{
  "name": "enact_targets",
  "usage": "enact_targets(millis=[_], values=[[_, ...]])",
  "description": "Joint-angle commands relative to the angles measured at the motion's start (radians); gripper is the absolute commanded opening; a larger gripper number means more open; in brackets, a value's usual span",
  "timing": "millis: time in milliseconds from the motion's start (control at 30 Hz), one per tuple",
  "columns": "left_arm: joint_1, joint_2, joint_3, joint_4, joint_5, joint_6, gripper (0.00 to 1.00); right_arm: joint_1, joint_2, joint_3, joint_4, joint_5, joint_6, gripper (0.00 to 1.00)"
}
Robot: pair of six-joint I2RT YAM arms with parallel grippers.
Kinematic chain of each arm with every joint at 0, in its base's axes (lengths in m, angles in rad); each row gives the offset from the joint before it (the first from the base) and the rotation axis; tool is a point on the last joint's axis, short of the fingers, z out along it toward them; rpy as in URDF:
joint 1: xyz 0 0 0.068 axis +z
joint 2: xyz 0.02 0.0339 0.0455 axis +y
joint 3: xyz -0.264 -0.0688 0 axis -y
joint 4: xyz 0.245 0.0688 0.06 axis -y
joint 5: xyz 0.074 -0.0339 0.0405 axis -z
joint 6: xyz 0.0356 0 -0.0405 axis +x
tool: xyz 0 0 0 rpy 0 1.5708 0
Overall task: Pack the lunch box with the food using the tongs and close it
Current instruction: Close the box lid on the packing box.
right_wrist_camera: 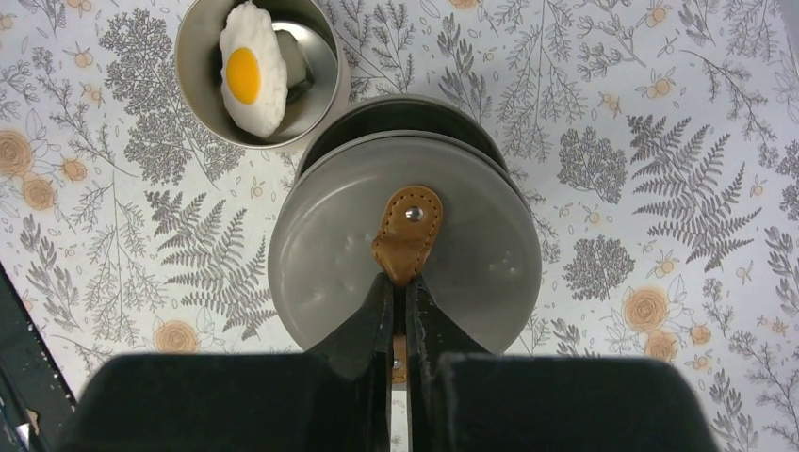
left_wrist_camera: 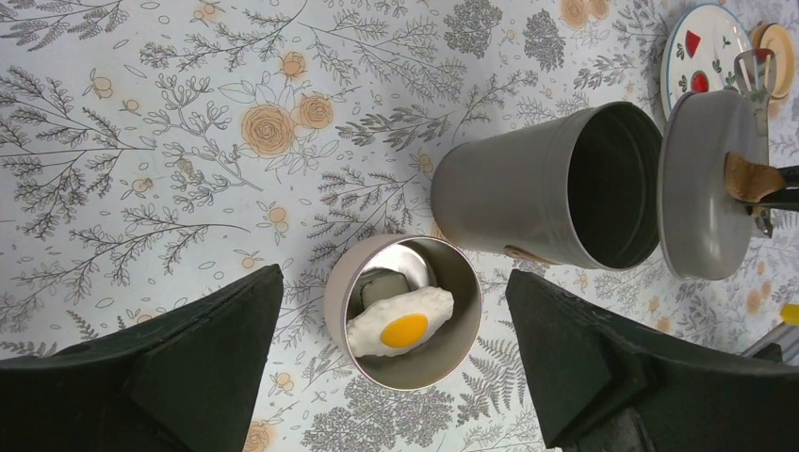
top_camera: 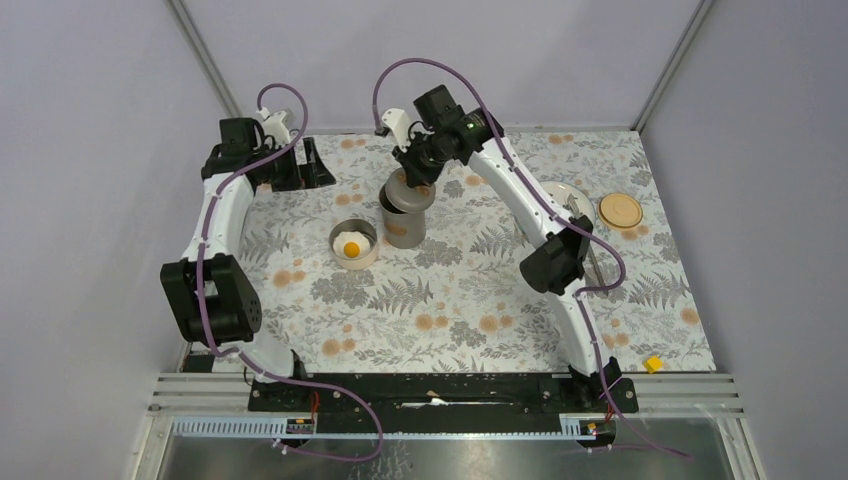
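Note:
The lunch box [top_camera: 405,228] is a tall grey metal canister, and its mouth [left_wrist_camera: 612,184] stands uncovered. Its round lid [right_wrist_camera: 405,245] hangs just above that mouth, slightly off centre. My right gripper [right_wrist_camera: 405,282] is shut on the lid's brown leather tab [right_wrist_camera: 407,231]. The fried egg [left_wrist_camera: 400,320] lies in a small round tin [left_wrist_camera: 443,363] beside the canister, on top of a pale block. My left gripper [left_wrist_camera: 394,275] is open above and just behind the tin. Red strawberries are printed on the white plate [left_wrist_camera: 716,33]. The silver tongs [left_wrist_camera: 752,71] lie by it.
A round orange-brown disc [top_camera: 620,210] lies at the right of the plate [top_camera: 560,190], which my right arm partly covers. A small yellow piece [top_camera: 653,364] sits near the table's front right corner. Grey walls close in the floral tablecloth [top_camera: 450,300].

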Motion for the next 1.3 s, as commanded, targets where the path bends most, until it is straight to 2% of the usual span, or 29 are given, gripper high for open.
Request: enact_targets(millis=[0, 667, 833, 933, 1167, 1267], values=[[0.017, 0.020, -0.007, 0.053, 0.067, -0.043, 0.99, 0.029, 0.023, 0.071, 0.002, 0.026, -0.008, 0.00], [0.032, 0.026, -0.032, 0.072, 0.074, -0.063, 0.99, 0.082, 0.115, 0.078, 0.055, 0.114, -0.055, 0.04], [0.035, 0.022, -0.037, 0.072, 0.087, -0.063, 0.99, 0.082, 0.118, 0.053, 0.054, 0.123, -0.062, 0.36], [0.034, 0.021, -0.037, 0.073, 0.087, -0.063, 0.99, 0.083, 0.118, 0.024, 0.052, 0.128, -0.069, 0.45], [0.038, 0.018, -0.040, 0.072, 0.092, -0.063, 0.99, 0.074, 0.137, 0.024, 0.004, 0.078, -0.063, 0.35], [0.038, 0.016, -0.041, 0.072, 0.103, -0.063, 0.99, 0.036, 0.137, 0.019, -0.019, -0.005, -0.022, 0.31]])
